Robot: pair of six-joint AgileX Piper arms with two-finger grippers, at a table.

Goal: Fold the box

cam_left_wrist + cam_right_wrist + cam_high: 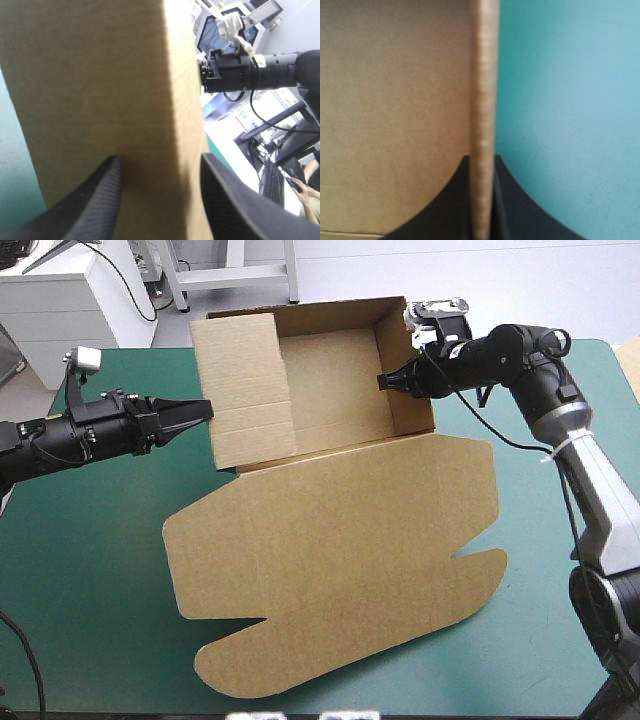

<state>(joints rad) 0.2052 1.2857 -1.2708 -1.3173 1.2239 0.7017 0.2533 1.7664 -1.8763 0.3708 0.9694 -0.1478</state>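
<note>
The box (340, 540) lies on the teal-green tabletop (100, 570) between my two hands. Its tray portion, walls raised, spans from one hand to the other. The lid panel with its flaps lies flat, off to the side of both hands, toward the robot.

The right hand (482, 160) is nearly closed and clamps the upright side wall. The wall's edge runs straight out between the black fingers, with the box interior on one side and bare tabletop on the other.

The left hand (159, 159) has its fingers spread wide, with the opposite wall directly ahead of them, across the gap. I cannot tell whether either finger touches it.

Handling, as I judge it:
- **Material:** the sheet looks like corrugated board. It should be light and stiff across each panel, and should hinge only along its scored creases.
- **Grip:** the matt surface should hold well.
- **Risk:** a hard pinch or a twist would likely dent or kink a wall.
- **Where to hold:** pinch across a wall's free upper edge, near its middle. To push a panel over, press flat against it close to a crease.
- **Note:** with one wall clamped, the whole sheet will tend to slide or lift with that hand.
</note>
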